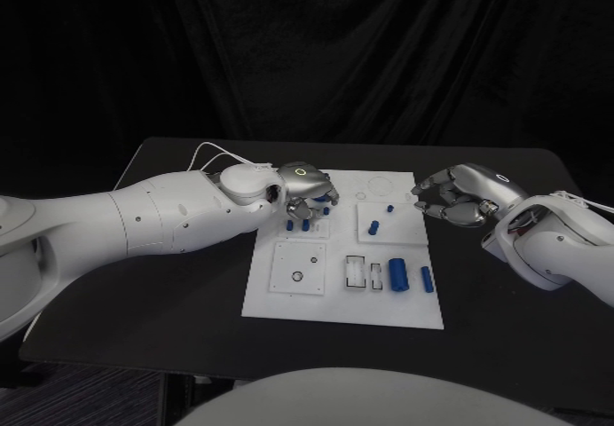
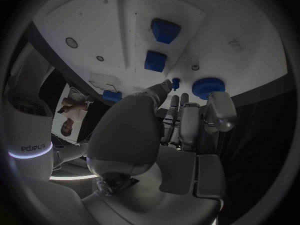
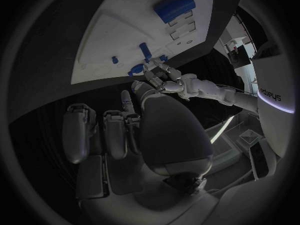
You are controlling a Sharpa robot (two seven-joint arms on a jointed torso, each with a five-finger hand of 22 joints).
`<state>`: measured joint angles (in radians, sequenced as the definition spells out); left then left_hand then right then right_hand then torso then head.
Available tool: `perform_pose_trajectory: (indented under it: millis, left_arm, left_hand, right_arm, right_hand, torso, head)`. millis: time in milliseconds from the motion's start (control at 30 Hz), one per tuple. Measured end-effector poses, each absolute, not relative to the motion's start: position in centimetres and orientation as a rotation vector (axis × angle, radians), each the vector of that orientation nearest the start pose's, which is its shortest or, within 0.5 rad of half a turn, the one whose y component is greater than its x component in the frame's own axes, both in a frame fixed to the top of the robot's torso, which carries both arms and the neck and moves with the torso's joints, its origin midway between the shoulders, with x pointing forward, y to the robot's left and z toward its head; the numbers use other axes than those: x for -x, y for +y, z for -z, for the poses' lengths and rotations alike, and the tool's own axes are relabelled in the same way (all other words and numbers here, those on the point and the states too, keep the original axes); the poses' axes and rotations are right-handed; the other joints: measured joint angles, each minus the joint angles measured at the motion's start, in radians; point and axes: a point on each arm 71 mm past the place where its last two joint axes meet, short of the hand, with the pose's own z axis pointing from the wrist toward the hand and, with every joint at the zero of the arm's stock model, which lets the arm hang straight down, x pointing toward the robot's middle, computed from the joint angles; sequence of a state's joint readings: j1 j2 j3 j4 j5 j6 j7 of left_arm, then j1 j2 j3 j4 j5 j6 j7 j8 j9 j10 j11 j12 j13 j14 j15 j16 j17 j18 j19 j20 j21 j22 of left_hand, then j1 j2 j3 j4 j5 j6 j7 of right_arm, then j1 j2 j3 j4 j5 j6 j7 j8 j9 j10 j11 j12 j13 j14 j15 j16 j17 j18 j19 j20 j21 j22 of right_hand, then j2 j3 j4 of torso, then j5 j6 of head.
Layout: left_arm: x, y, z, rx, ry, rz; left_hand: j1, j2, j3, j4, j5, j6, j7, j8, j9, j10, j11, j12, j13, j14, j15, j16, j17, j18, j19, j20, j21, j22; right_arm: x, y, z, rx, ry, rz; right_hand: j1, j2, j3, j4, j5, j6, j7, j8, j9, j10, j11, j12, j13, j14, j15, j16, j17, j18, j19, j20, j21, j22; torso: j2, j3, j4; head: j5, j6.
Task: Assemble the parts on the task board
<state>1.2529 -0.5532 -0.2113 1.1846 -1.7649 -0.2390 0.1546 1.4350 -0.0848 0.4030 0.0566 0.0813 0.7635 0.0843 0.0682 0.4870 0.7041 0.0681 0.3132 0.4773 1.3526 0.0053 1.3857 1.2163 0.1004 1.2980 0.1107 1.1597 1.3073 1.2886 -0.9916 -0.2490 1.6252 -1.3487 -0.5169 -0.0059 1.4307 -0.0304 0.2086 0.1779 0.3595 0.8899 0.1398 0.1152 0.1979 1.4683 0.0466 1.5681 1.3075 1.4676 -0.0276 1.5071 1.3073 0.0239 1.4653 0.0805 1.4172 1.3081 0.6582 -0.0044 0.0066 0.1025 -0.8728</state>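
Note:
The white task board (image 1: 343,297) lies in the middle of the table. My left hand (image 1: 307,188) hovers over its far left part with the fingers pointing down. Its thumb tip (image 2: 164,86) is right beside a small blue peg (image 2: 175,81), and a round blue knob (image 2: 208,87) stands next to the fingertips. Two short blue pegs (image 1: 298,224) stand just in front of that hand. My right hand (image 1: 454,197) hangs at the board's far right edge, fingers loosely curled, holding nothing. Close to it is a small blue peg (image 1: 373,227).
Two blue cylinders (image 1: 399,273) (image 1: 426,280) lie on the near right of the board beside rectangular slots (image 1: 362,273). A round hole plate (image 1: 300,269) is at the near left. A white cable (image 1: 211,155) loops above my left arm.

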Motion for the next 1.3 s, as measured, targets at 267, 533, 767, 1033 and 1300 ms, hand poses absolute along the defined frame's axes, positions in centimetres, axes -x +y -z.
perform_pose_trajectory:
  millis: [267, 533, 767, 1033, 1300]
  left_arm:
    - [-51.5, 13.2, 24.6, -0.784, 1.665, 0.574]
    - [-51.6, 12.9, 24.8, -0.784, 1.663, 0.574]
    - [-51.7, 12.7, 24.9, -0.782, 1.652, 0.578]
    - [-51.6, 12.6, 25.0, -0.782, 1.638, 0.589]
    - [-51.4, 13.1, 25.1, -0.776, 1.625, 0.590]
  left_hand:
    - [-0.008, 0.008, -0.006, 0.000, 0.000, 0.062, -0.009, 0.011, -0.023, 0.065, -0.001, 0.004, -0.017, 0.033, 0.000, 0.024, 0.038, -0.001, 0.056, -0.005, 0.058, 0.000]
    - [0.002, 0.020, -0.005, 0.000, 0.012, 0.102, -0.017, 0.017, -0.031, 0.097, -0.014, 0.004, -0.023, 0.047, -0.007, 0.035, 0.055, -0.017, 0.071, -0.010, 0.083, 0.001]
    - [0.001, 0.028, -0.003, -0.003, 0.026, 0.118, -0.018, 0.021, -0.037, 0.128, -0.017, 0.014, -0.032, 0.052, -0.012, 0.039, 0.062, -0.017, 0.081, -0.013, 0.096, 0.001]
    - [0.012, 0.038, -0.007, -0.016, 0.038, 0.157, -0.015, 0.032, -0.038, 0.179, -0.036, 0.031, -0.025, 0.070, -0.030, 0.054, 0.081, -0.017, 0.104, -0.021, 0.132, 0.001]
    - [0.019, 0.045, -0.007, -0.030, 0.049, 0.174, -0.012, 0.036, -0.038, 0.195, -0.039, 0.040, -0.021, 0.075, -0.036, 0.055, 0.085, -0.032, 0.111, -0.025, 0.143, 0.000]
  right_arm:
    - [-44.9, -24.6, 19.7, 0.095, 1.604, -0.680]
    - [-44.8, -24.6, 19.7, 0.093, 1.605, -0.680]
    - [-44.8, -24.6, 19.7, 0.093, 1.605, -0.680]
    - [-44.9, -24.6, 19.7, 0.093, 1.606, -0.680]
    - [-44.9, -24.6, 19.7, 0.093, 1.607, -0.679]
  right_hand:
    - [0.000, 0.000, 0.000, 0.000, 0.000, 0.000, 0.000, 0.000, 0.000, 0.000, 0.000, 0.000, 0.000, 0.000, 0.000, 0.000, 0.000, 0.000, 0.000, 0.000, 0.000, 0.000]
    - [0.000, 0.000, 0.000, 0.000, 0.000, 0.000, 0.000, 0.000, -0.001, 0.000, 0.000, 0.000, 0.000, 0.000, 0.000, 0.000, 0.000, 0.000, 0.000, 0.000, 0.000, 0.000]
    - [0.000, 0.000, 0.000, 0.000, 0.000, 0.000, 0.000, 0.000, -0.001, 0.000, 0.000, 0.000, 0.000, 0.000, 0.000, 0.000, 0.000, 0.000, 0.000, 0.000, 0.000, 0.000]
    - [0.000, 0.000, 0.003, -0.003, 0.004, 0.000, 0.000, 0.000, -0.001, 0.000, 0.000, 0.000, 0.000, 0.000, 0.000, 0.000, 0.000, 0.000, 0.000, 0.000, 0.000, 0.000]
    - [0.000, 0.000, 0.003, -0.003, 0.004, 0.000, 0.000, 0.000, -0.001, 0.000, 0.000, 0.000, 0.000, 0.000, 0.000, 0.000, 0.000, 0.000, 0.000, 0.000, 0.000, 0.000]
  torso:
    - [0.001, 0.0001, -0.0009]
    - [0.001, 0.0005, -0.0009]
    - [0.001, 0.0005, -0.0008]
    - [0.001, 0.0007, -0.0003]
    - [0.001, 0.0007, 0.0001]
  head:
    - [-0.003, 0.000]
    - [-0.003, 0.000]
    - [-0.002, 0.000]
    - [0.001, 0.000]
    - [0.000, 0.000]
